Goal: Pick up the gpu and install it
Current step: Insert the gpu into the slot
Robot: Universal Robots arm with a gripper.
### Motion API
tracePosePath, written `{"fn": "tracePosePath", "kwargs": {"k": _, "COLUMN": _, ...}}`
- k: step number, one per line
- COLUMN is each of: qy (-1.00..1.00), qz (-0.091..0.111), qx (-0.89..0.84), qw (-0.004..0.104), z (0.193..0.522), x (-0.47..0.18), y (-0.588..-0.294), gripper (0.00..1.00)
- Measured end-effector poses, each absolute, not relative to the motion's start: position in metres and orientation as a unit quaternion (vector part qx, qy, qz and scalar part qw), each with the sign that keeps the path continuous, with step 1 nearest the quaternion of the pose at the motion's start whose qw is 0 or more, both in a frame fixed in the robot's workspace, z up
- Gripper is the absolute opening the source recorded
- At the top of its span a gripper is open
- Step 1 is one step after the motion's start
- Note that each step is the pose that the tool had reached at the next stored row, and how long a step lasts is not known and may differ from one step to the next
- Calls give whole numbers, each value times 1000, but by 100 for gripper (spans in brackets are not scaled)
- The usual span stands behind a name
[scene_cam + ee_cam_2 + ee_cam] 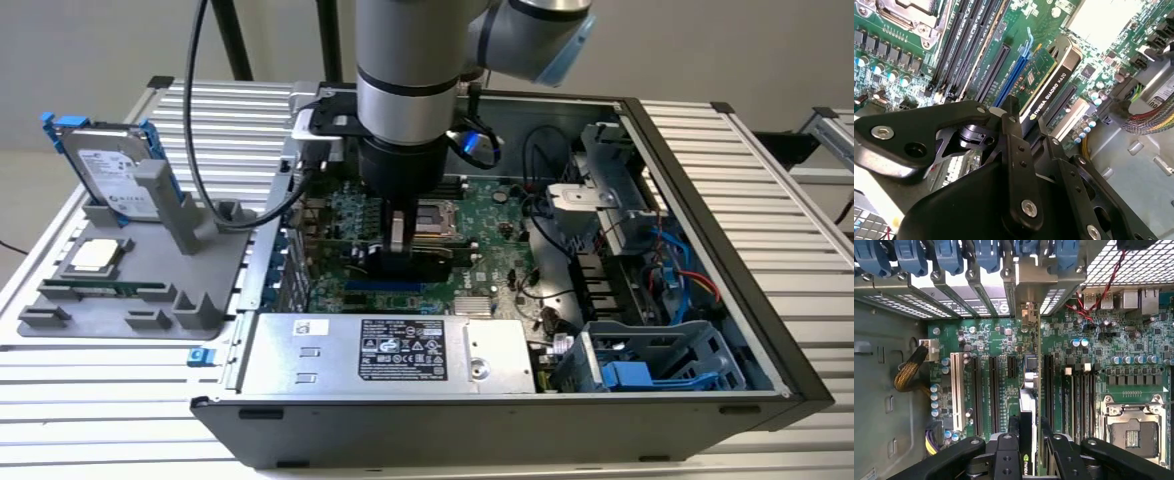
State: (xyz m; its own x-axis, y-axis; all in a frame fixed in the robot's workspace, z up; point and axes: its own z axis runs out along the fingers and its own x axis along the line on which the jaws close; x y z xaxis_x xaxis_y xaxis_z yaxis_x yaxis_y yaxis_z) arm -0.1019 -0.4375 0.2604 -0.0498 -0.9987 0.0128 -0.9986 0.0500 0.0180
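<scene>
- Green circuit card with a black shroud, the gpu (1046, 85), stands on edge between the two black fingers (1016, 165) of the gripper (1026, 452); the fingers pinch its upper edge from both flat sides
- inside the open computer case (747, 330), the gpu sits over the blue slot (1011, 75) on the motherboard (1094, 340), beside the empty processor socket (1134, 432)
- outside the case, a grey holder (120, 290) carries a hard drive (114, 165) upright

hard drive (110, 170) upright in grey stand (120, 300); open computer case (747, 330).
</scene>
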Motion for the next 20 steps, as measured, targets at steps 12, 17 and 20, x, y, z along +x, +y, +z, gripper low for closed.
{"fn": "tracePosePath", "kwargs": {"k": 12, "qy": -724, "qz": -2, "qx": 689, "qw": 11, "z": 255, "x": -106, "y": -437, "gripper": 0}}
{"fn": "tracePosePath", "kwargs": {"k": 17, "qy": -724, "qz": -2, "qx": 689, "qw": 11, "z": 255, "x": -106, "y": -437, "gripper": 0}}
{"fn": "tracePosePath", "kwargs": {"k": 20, "qy": -724, "qz": -3, "qx": 689, "qw": 10, "z": 254, "x": -106, "y": -437, "gripper": 0}}
